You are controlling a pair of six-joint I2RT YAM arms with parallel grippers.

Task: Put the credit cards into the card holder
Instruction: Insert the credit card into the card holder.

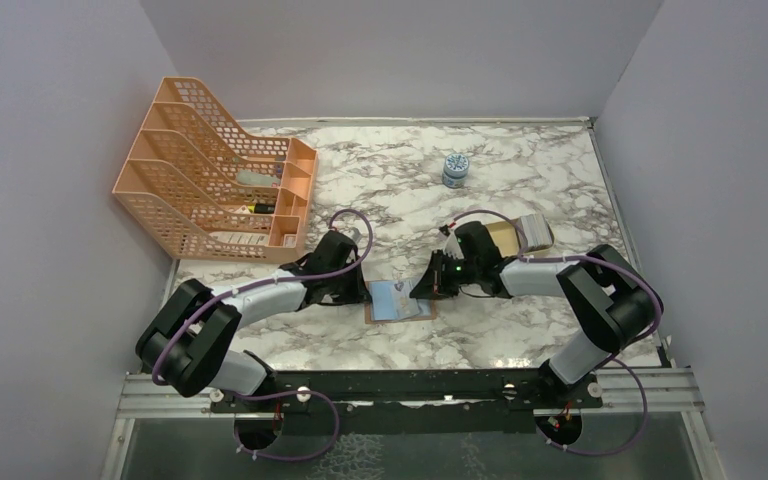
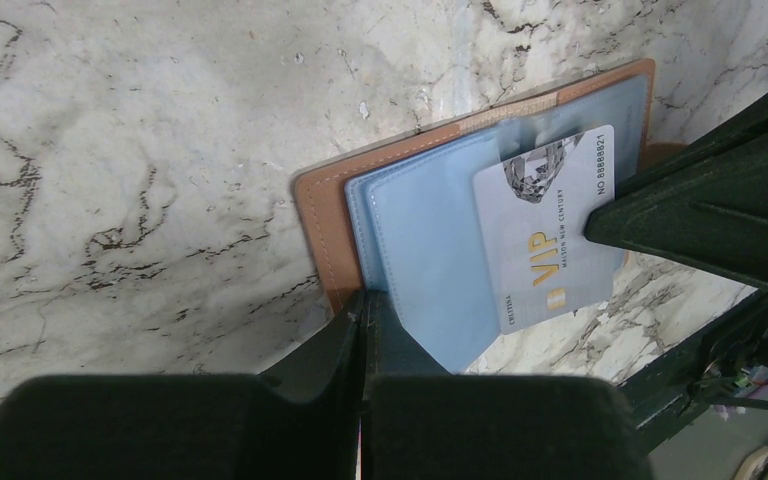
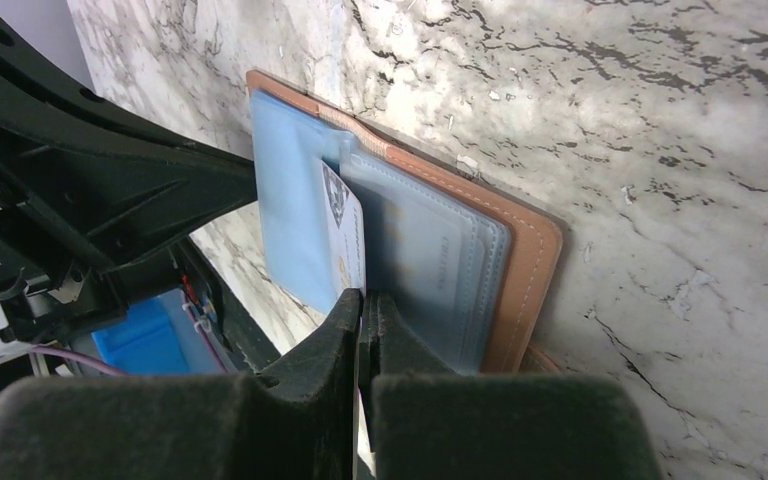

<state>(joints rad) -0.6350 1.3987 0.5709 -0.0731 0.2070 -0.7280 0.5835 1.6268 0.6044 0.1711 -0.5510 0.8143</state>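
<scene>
The tan leather card holder (image 1: 390,302) lies open on the marble between my two grippers, its light blue sleeves (image 2: 425,250) facing up. My left gripper (image 2: 365,303) is shut on the near edge of a blue sleeve page. A grey credit card (image 2: 550,240) marked VIP sits partly inside a clear sleeve, its outer end sticking out. My right gripper (image 3: 363,298) is shut on that outer edge of the credit card (image 3: 345,235). In the top view the left gripper (image 1: 362,293) and right gripper (image 1: 428,290) flank the holder.
An orange mesh file organiser (image 1: 215,185) stands at the back left. A small blue-and-white jar (image 1: 454,170) sits at the back centre. A beige tray (image 1: 505,237) with a grey block lies just behind the right arm. Walls enclose three sides of the table.
</scene>
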